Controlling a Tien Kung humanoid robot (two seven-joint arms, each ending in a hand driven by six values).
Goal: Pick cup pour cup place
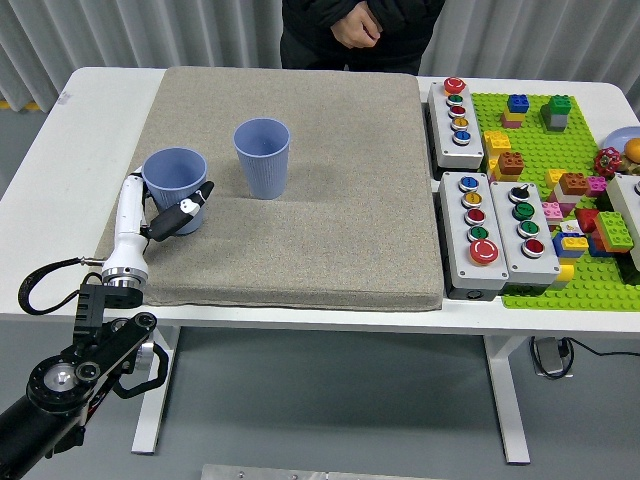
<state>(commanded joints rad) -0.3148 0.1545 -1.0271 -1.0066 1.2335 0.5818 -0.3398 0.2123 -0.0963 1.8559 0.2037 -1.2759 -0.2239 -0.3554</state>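
— Blue cup (174, 185) near the table's (60, 190) left edge?
— Yes, on the grey mat (330, 180); left hand (160, 215) wraps it. Second cup (262, 157) stands just beside; button boxes (480, 190) well right.

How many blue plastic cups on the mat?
2. One blue plastic cup at the grey mat's left edge, left hand around it; the other blue plastic cup stands free, up and right.
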